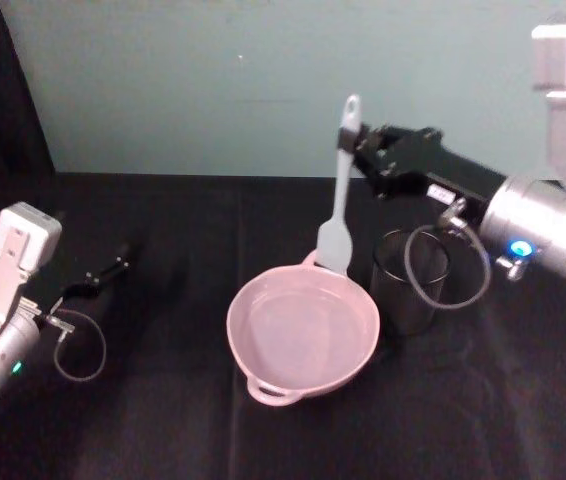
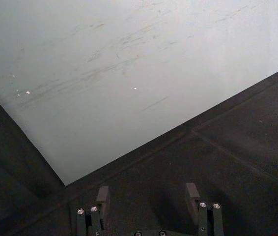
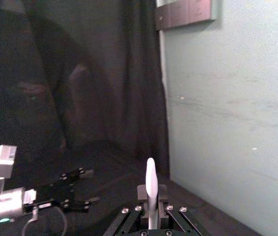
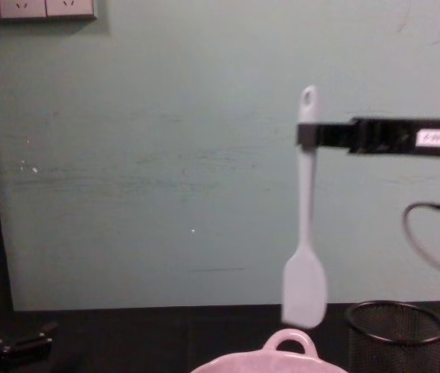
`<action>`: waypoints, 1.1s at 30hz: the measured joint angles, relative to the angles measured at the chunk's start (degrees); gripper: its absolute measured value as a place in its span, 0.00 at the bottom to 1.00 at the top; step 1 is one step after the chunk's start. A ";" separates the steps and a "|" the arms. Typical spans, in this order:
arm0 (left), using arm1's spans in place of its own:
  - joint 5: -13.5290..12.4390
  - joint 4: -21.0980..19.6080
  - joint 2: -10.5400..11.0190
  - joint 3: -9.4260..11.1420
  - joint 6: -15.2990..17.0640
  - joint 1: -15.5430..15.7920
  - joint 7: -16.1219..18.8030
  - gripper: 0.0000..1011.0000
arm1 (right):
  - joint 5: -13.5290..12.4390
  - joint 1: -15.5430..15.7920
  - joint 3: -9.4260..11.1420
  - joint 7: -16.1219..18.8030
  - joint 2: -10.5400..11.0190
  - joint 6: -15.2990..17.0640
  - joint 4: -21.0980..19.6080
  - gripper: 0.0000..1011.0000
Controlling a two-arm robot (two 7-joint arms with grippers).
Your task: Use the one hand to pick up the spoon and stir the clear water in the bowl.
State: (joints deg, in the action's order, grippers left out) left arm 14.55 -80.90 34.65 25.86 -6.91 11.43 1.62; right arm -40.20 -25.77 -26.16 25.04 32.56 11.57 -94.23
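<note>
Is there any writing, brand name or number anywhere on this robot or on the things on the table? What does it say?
White label on the right gripper, which holds the spoon: some dark marks, too small and blurred to read.
No readable text anywhere else: none can be made out on the bowl, the mesh cup or the left gripper.

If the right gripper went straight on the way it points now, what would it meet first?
Probably nothing close: the right gripper, shut on the spoon, points level above the table, toward the dark curtain. The left gripper looks lower and off to one side; depth unclear.
</note>
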 joint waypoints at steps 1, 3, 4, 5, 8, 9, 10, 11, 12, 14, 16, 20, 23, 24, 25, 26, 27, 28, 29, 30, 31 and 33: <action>0.00 0.00 0.00 0.00 0.00 0.00 0.00 0.99 | 0.46 -0.04 -0.87 0.36 -0.77 -0.52 0.62 0.11; 0.00 0.00 0.00 0.00 0.00 0.00 0.00 0.99 | 1.02 0.02 -1.98 1.03 -1.89 -1.45 1.80 0.11; 0.00 0.00 0.00 0.00 0.00 0.00 0.00 0.99 | 1.19 0.11 -2.35 1.26 -2.23 -1.81 2.26 0.11; 0.00 0.00 0.00 0.00 0.00 0.00 0.00 0.99 | 1.36 0.22 -2.65 1.51 -2.56 -2.15 2.68 0.11; 0.00 0.00 0.00 0.00 0.00 0.00 0.00 0.99 | 2.06 0.87 -3.76 2.52 -3.94 -3.87 4.61 0.11; 0.00 0.00 0.00 0.00 0.00 0.00 0.00 0.99 | 2.28 1.06 -3.96 2.65 -4.16 -4.20 4.92 0.11; 0.00 0.00 0.00 0.00 0.00 0.00 0.00 0.99 | 2.44 1.25 -4.15 2.82 -4.36 -4.52 5.18 0.11; 0.00 0.00 0.00 0.00 0.00 0.00 0.00 0.99 | 2.58 1.47 -4.30 2.94 -4.61 -4.81 5.49 0.11; 0.00 0.00 0.00 0.00 0.00 0.00 0.00 0.99 | 2.73 1.67 -4.43 3.08 -4.81 -5.15 5.78 0.11; 0.00 0.00 0.00 0.00 0.00 0.00 0.00 0.99 | 3.07 2.21 -4.78 3.62 -5.38 -5.93 6.63 0.11; 0.00 0.00 0.00 0.00 0.00 0.00 0.00 0.99 | 3.32 2.60 -5.03 4.22 -5.90 -6.65 7.30 0.11; 0.00 0.00 0.00 0.00 0.00 0.00 0.00 0.99 | 3.61 2.80 -5.23 5.00 -6.68 -7.26 8.27 0.11; 0.00 0.00 0.00 0.00 0.00 0.00 0.00 0.99 | 3.82 2.63 -5.46 5.52 -7.39 -7.45 9.27 0.11; 0.00 0.00 0.00 0.00 0.00 0.00 0.00 0.99 | 3.97 2.42 -5.58 5.68 -7.81 -7.52 9.91 0.11; 0.00 0.00 0.00 0.00 0.00 0.00 0.00 0.99 | 4.03 2.31 -5.62 5.75 -8.03 -7.56 10.32 0.11; 0.00 0.00 0.00 0.00 0.00 0.00 0.00 0.99 | 4.07 2.20 -5.65 5.82 -8.26 -7.60 10.74 0.11; 0.00 0.00 0.00 0.00 0.00 0.00 0.00 0.99 | 4.10 2.08 -5.69 5.96 -8.49 -7.66 11.17 0.11; 0.00 0.00 0.00 0.00 0.00 0.00 0.00 0.99 | 4.13 1.92 -5.73 6.03 -8.75 -7.74 11.66 0.11; 0.00 0.00 0.00 0.00 0.00 0.00 0.00 0.99 | 4.21 1.43 -5.76 6.15 -9.40 -7.95 12.89 0.11; 0.00 0.00 0.00 0.00 0.00 0.00 0.00 0.99 | 4.24 1.19 -5.75 6.18 -9.70 -8.11 13.57 0.11; 0.00 0.00 0.00 0.00 0.00 0.00 0.00 0.99 | 4.33 0.80 -5.70 6.19 -10.28 -8.44 14.68 0.11; 0.00 0.00 0.00 0.00 0.00 0.00 0.00 0.99 | 4.47 0.38 -5.50 6.18 -10.91 -8.93 16.12 0.11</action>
State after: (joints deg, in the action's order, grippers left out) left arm 14.55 -80.90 34.65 25.86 -6.91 11.43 1.62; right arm -35.73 -25.39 -31.66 31.22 21.64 2.63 -78.11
